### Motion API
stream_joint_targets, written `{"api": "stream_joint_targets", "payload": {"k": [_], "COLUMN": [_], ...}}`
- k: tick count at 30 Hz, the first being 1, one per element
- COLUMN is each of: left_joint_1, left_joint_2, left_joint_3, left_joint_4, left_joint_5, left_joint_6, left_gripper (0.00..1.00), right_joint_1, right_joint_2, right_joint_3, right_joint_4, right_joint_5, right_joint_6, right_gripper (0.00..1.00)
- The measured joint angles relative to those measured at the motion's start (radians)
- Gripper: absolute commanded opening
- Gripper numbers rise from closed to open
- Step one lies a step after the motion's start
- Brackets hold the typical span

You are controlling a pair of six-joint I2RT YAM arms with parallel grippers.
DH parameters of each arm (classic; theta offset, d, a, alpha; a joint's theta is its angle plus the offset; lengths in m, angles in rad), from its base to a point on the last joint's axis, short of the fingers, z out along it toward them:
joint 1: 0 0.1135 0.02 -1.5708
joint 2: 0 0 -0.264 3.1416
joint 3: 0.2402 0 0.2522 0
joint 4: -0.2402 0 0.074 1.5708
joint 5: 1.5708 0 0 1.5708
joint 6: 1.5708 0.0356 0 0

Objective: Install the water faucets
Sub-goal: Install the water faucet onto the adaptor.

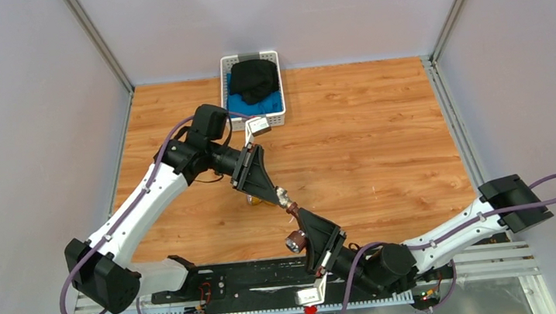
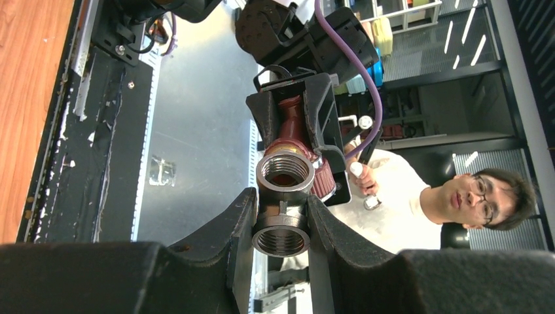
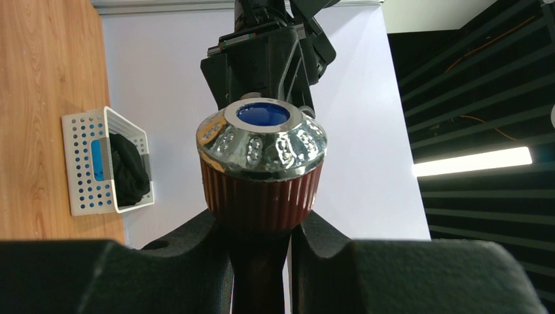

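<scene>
Over the table (image 1: 382,138), left jaws pinch grey fitting (image 2: 281,240), right jaws the half-hidden brown faucet (image 3: 262,196).

Setting: robotics laboratory, enclosed test cell. Wooden table (image 1: 366,132) walled by plain pale panels (image 1: 21,114) on aluminium posts (image 1: 99,43). At its near edge, two robot arms (image 1: 139,203) on a black base plate (image 1: 256,276). At its far edge, a white perforated basket (image 1: 227,61). Beyond its near edge, storage shelving (image 2: 419,13) and a bespectacled person (image 2: 419,196).

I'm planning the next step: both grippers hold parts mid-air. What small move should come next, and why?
Probably the right gripper should tilt the reddish-brown faucet slightly: its brass-coloured end meets the grey fitting clamped in the left gripper, only roughly in line.
</scene>
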Motion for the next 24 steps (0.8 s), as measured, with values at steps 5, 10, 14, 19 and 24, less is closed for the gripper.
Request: {"api": "stream_joint_targets", "payload": {"k": [5,10,14,19,24], "left_joint_1": [0.000,0.000,0.000,0.000,0.000], "left_joint_2": [0.016,0.017,0.017,0.017,0.015], "left_joint_3": [0.000,0.000,0.000,0.000,0.000], "left_joint_4": [-0.006,-0.009,-0.010,-0.010,-0.012], "left_joint_5": [0.010,0.016,0.015,0.012,0.013], "left_joint_6": [0.011,0.021,0.021,0.024,0.024], "left_gripper": [0.00,0.00,0.00,0.00,0.00], "right_joint_1": [0.000,0.000,0.000,0.000,0.000], "right_joint_2": [-0.028,-0.040,-0.049,-0.056,-0.083], "right_joint_3": [0.000,0.000,0.000,0.000,0.007], "right_joint_4": [-0.061,-0.085,-0.100,-0.109,-0.142], "right_joint_5": [-0.005,-0.015,-0.020,-0.022,-0.028], "right_joint_6": [0.032,0.049,0.065,0.107,0.179], "right_gripper": [0.00,0.00,0.00,0.00,0.00]}}
